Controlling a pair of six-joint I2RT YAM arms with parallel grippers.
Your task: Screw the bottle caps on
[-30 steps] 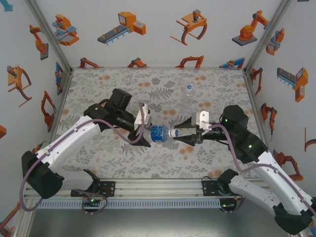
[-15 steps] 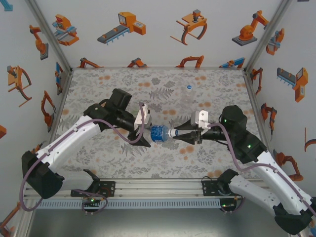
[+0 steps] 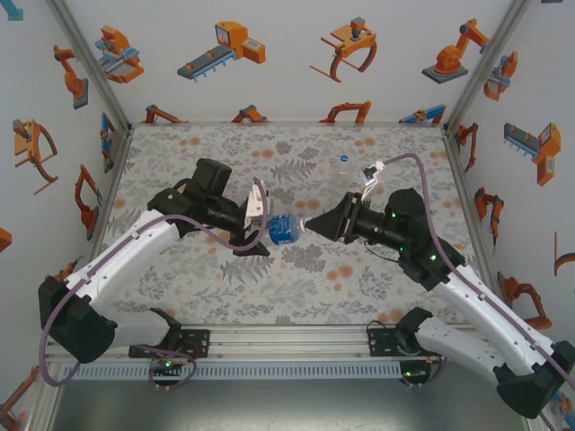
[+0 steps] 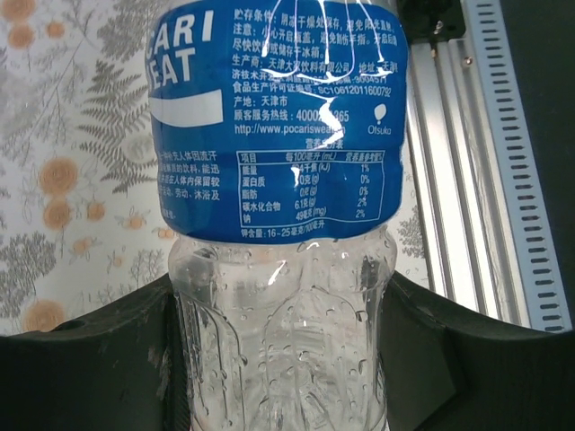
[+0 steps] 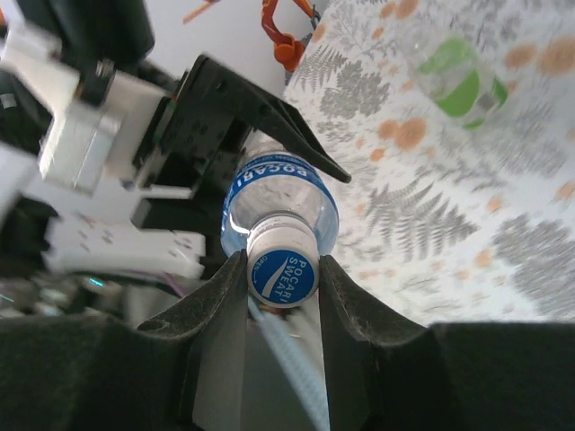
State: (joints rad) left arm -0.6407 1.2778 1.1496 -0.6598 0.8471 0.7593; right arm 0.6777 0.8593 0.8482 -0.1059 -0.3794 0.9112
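Note:
The short bottle (image 3: 282, 230) with the blue label band hangs sideways above the mat between both arms. My left gripper (image 3: 267, 229) is shut on its clear lower body (image 4: 280, 341), one black finger (image 4: 99, 359) on each side. My right gripper (image 5: 282, 269) is shut on the white and blue cap (image 5: 282, 267), which sits on this bottle's neck. In the top view the right gripper (image 3: 310, 224) meets the bottle from the right. The green-tinted bottle (image 3: 344, 175) stands farther back on the mat, a cap (image 3: 344, 160) on its top.
The floral mat (image 3: 269, 287) covers the table between printed walls. An aluminium rail (image 3: 287, 346) with the arm bases runs along the near edge. The green-labelled bottle (image 5: 458, 76) lies just behind the right arm's wrist.
The right gripper's fingers closed on the cap, then its wrist turned round. Both grippers and the bottle shifted a little left and toward the back.

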